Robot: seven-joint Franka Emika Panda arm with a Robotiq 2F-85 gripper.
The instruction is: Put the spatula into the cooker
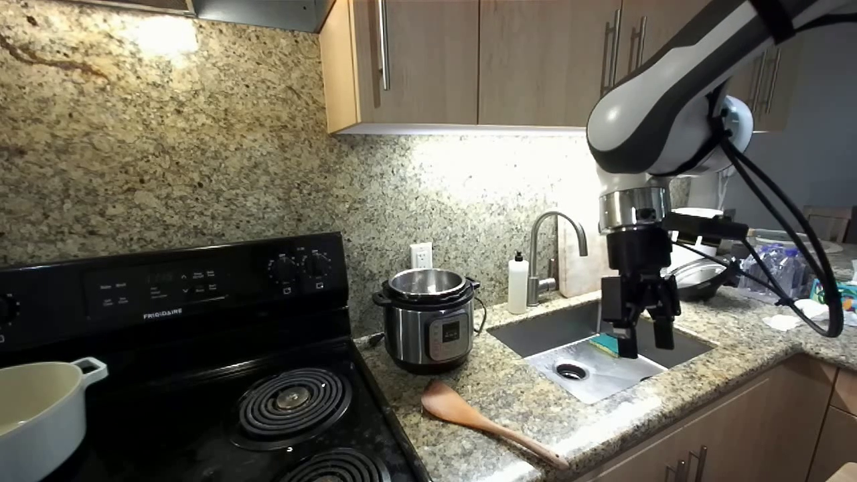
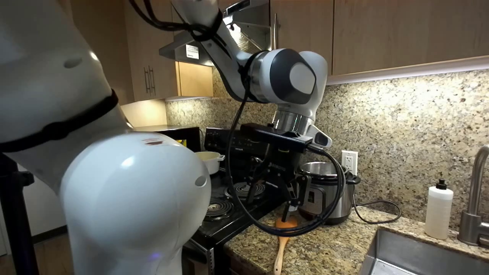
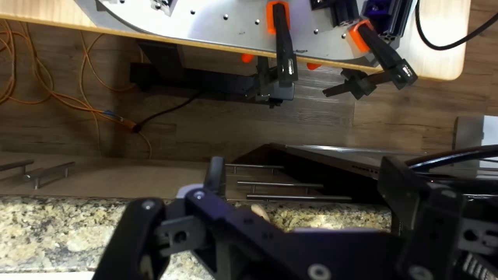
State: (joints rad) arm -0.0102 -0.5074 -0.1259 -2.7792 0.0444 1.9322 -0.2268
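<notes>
Spatula [image 1: 469,416]: flat on table [image 1: 509,388], near cooker [image 1: 415,328]; best pinched square across handle [image 1: 515,436].
End effector [image 1: 645,344]: spread, empty from where I stand; lower slowly.
Cooker: open-topped; lift clear first.

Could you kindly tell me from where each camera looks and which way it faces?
An exterior view: near the black coil stove, facing the granite backsplash; white-and-grey arm and black two-fingered hand show.
An exterior view: near the grey steel sink, facing the stove; rounded white arm link looms close.
Wrist view: on the wrist, facing down past the hand to brown floorboards and granite countertop.
Both exterior views share the light-brown wooden spatula, cylindrical steel cooker, arm, hand and stove.
</notes>
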